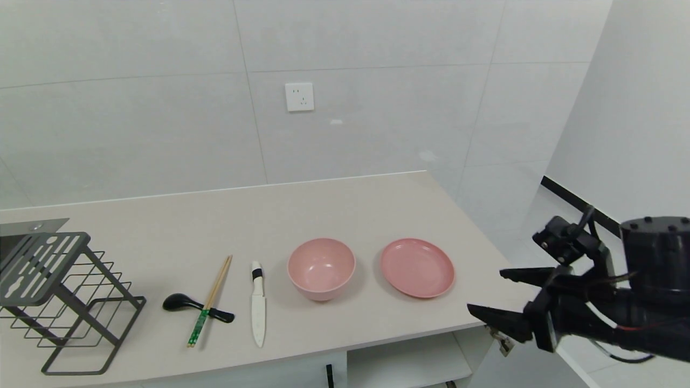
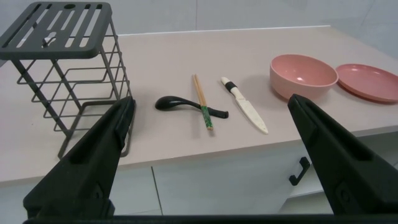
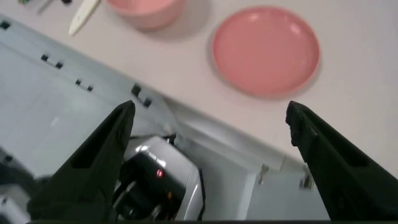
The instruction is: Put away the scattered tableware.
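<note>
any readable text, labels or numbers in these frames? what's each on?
None can be read.
chopsticks: the green ends bear light marks, too small to read.
wall socket: slots only, no legible marking.
bowl, plate, knife, spoon, rack: no print to be seen.

head: high, frontal | left wrist: low, oblique | right wrist: overhead, near | shared: plate (image 1: 417,268)
</note>
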Motion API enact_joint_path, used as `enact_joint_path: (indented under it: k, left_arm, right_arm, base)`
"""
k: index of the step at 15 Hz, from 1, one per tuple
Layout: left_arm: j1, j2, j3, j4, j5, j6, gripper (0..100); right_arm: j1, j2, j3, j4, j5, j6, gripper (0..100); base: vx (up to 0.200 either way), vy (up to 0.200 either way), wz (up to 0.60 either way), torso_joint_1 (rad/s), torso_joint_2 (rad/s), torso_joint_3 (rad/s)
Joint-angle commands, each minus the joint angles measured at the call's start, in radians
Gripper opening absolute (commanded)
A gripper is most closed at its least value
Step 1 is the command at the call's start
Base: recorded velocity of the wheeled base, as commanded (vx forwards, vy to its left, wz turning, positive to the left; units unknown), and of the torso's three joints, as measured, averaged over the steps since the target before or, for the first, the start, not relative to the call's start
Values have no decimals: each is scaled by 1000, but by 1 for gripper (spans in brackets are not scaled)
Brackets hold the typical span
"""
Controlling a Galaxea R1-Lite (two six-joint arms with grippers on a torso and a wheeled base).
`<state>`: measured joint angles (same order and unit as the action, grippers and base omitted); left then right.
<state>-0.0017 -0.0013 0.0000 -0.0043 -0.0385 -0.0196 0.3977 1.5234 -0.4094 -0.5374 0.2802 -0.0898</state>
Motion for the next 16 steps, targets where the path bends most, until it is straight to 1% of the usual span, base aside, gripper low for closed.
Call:
enact_joint_path:
  k: [1,3,4,5,6,7,9,10,14,16]
  left_arm:
    - [0,1,0,0,0,-2,100]
    - [0,1,0,0,0,-2,100]
    - [0,1,0,0,0,-3,100]
    - [0,1,0,0,0,-3,100]
    - [0,1,0,0,0,-5,100]
    - [0,1,0,0,2,-5,100]
    - [0,1,0,0,2,-7,100]
    - [0,1,0,0,2,-7,100]
    - [0,1,0,0,2,-5,100]
    - [0,1,0,0,0,-3,100]
  right_arm:
    - [9,178,-63,-107,-1,5,100]
    - [3,233,-68,-130,-1,4,100]
    - [-14,290,-97,-156,-3,4,100]
    - [-17,293,-100,-157,-3,4,100]
    - [-53,386,-160,-205,-23,4,100]
    - [-66,449,-180,-257,-29,5,100]
    - [-74,529,-181,-366,-32,8,100]
    - [-82,561,-187,-388,-36,8,100]
    - [-111,672,-232,-418,-59,10,100]
    - [-135,721,-279,-427,-61,15,100]
  base:
    - [0,0,0,0,0,0]
    - [0,0,0,0,0,0]
    - [0,0,0,0,0,0]
    - [0,0,0,0,0,0]
    - [0,0,0,0,0,0]
    - [0,0,0,0,0,0]
    - [0,0,0,0,0,0]
    - [0,0,0,0,0,0]
    - [0,0,0,0,0,0]
    - [0,0,0,0,0,0]
